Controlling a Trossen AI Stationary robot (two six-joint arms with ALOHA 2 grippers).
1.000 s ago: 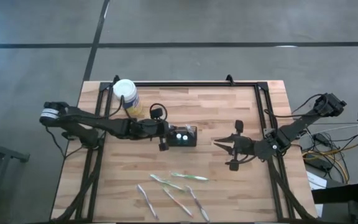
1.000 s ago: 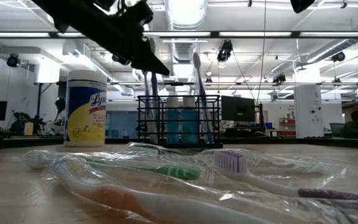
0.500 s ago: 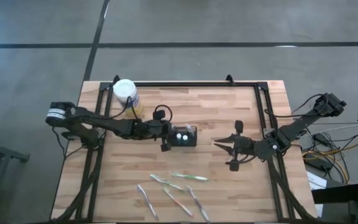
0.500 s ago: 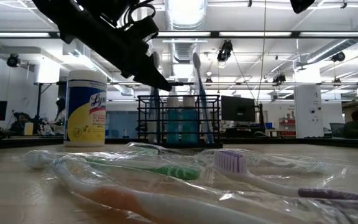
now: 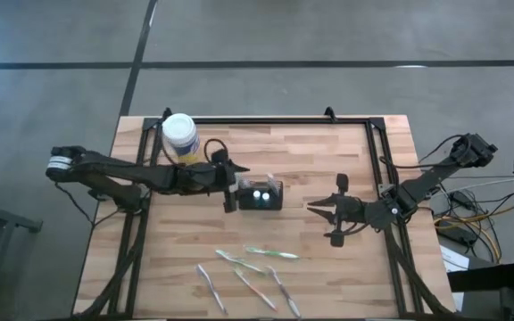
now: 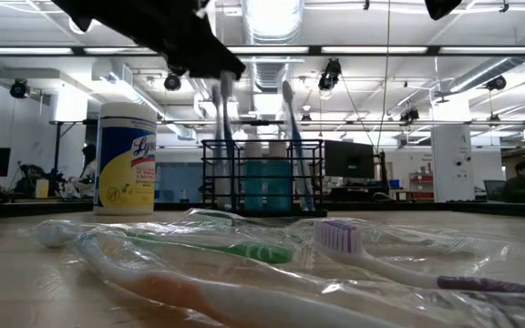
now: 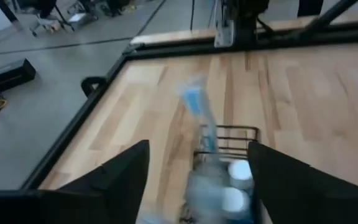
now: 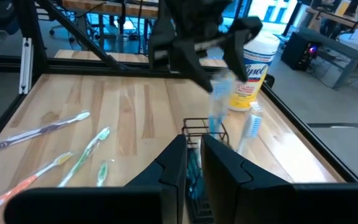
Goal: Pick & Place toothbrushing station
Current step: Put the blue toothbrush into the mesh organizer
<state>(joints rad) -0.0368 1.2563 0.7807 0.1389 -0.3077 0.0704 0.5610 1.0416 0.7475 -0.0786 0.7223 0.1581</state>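
Now left hand (image 5: 232,189) hung spread just beside the caddy (image 5: 262,193), a blue toothbrush (image 6: 223,137) standing inside; right hand (image 5: 315,209) waited nearby, fingers pressed together.

The pale blue toothbrush (image 7: 199,118) above the caddy (image 7: 227,163) is blurred in the left wrist view.

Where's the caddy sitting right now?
In the high view, the black wire caddy stands near the table's middle, just off the open left gripper, with the yellow wipes jar farther back-left.
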